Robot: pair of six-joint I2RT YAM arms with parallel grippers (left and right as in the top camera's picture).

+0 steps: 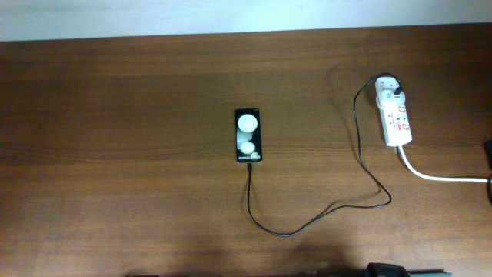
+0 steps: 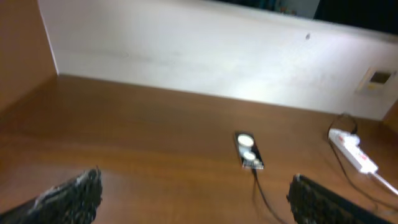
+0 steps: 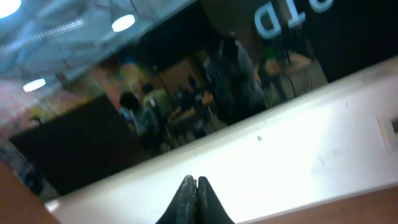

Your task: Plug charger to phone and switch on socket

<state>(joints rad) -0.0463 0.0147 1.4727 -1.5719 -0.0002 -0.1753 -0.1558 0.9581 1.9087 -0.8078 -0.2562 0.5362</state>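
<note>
The phone [image 1: 247, 136] lies flat mid-table, white round spots along its face, lettering at the near end. The charger cable [image 1: 307, 224] runs from the phone's near end in a loop to the white adapter [image 1: 388, 91] in the socket strip [image 1: 395, 115] at the right. In the left wrist view the phone [image 2: 248, 151], the cable [image 2: 264, 194] and the socket [image 2: 354, 150] lie ahead. My left gripper [image 2: 194, 193] is open and empty, well short of the phone. My right gripper [image 3: 197, 186] is shut and empty, pointed up at a wall.
The strip's thick white cord [image 1: 442, 177] runs off to the right table edge. A white wall [image 2: 205, 56] stands behind the table's far edge. A dark arm part [image 1: 487, 154] shows at the right edge of the overhead view.
</note>
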